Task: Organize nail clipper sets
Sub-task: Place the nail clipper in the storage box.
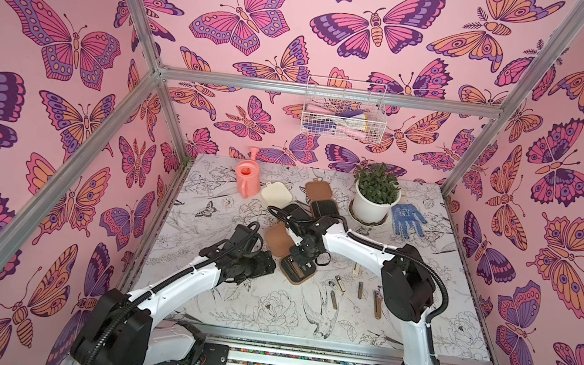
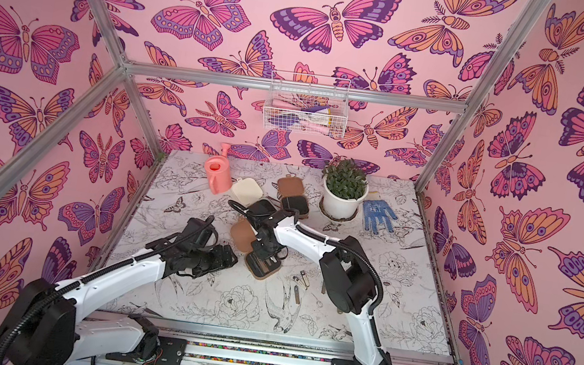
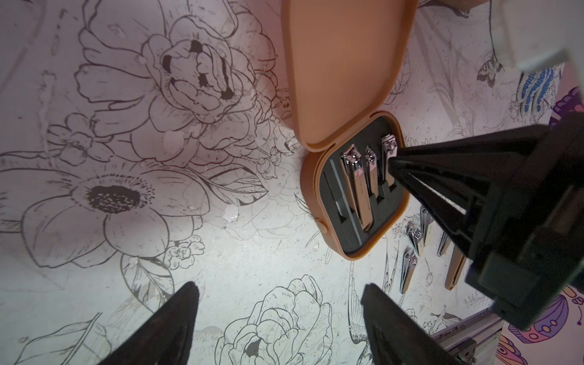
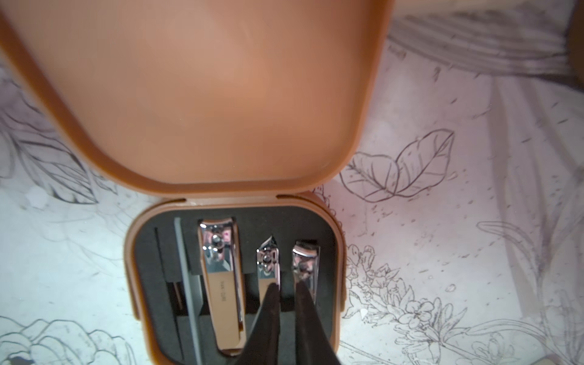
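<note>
Tan case (image 1: 278,241) of a nail clipper set lies open near the middle of the worktop (image 1: 340,326) in both top views. The right pincer (image 1: 300,261) points down into its black tray. The left pincer (image 1: 269,264) hovers just beside the case on the robot's left, so the right arm is the nearer. Loose clippers (image 1: 334,300) lie on the worktop at the case's other side. In the left wrist view the left pincer (image 3: 278,286) has its fingers well apart over bare worktop, holding nothing. In the right wrist view the right pincer (image 4: 286,287) has its fingers drawn almost together, with a sliver of black lining between them, clamped on nothing that shows. They rest over the tails of the small clipper (image 4: 306,262) in the end slot and the slanted clipper (image 4: 268,259) beside it. The clippers lie parallel, long axis running from hinge edge to clasp edge, in line with the fingers, so a grasp would likely close across their narrow width.
</note>
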Robot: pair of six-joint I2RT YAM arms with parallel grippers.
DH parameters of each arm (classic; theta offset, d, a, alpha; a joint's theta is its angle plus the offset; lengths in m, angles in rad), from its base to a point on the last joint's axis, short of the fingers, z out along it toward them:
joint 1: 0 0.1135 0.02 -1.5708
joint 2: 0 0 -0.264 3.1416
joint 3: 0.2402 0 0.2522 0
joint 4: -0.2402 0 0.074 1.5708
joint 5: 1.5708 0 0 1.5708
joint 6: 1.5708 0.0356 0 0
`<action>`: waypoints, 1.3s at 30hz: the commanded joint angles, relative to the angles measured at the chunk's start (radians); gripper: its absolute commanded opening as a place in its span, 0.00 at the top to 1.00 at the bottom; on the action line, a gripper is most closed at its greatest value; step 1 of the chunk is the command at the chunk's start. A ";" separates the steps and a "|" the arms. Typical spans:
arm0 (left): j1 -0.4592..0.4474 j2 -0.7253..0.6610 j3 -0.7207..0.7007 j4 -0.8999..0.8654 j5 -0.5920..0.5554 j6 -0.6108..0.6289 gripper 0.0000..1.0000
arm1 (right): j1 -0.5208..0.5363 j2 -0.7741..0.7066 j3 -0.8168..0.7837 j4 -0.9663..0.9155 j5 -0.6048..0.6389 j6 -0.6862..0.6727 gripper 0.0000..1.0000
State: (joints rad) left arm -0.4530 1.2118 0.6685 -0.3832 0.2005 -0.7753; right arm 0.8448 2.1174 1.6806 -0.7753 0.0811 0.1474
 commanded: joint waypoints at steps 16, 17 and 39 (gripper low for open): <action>-0.006 -0.006 -0.017 -0.015 -0.021 -0.002 0.17 | -0.019 0.019 0.014 -0.028 0.000 0.013 0.86; -0.006 -0.005 -0.017 -0.016 -0.021 -0.002 0.17 | -0.019 0.022 0.016 -0.028 0.000 0.013 0.86; -0.006 -0.009 -0.018 -0.016 -0.023 -0.001 0.17 | -0.023 0.070 0.023 -0.034 0.008 0.018 0.87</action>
State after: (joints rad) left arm -0.4530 1.2118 0.6628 -0.3836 0.1898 -0.7753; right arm 0.8265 2.1559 1.6978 -0.7822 0.0849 0.1574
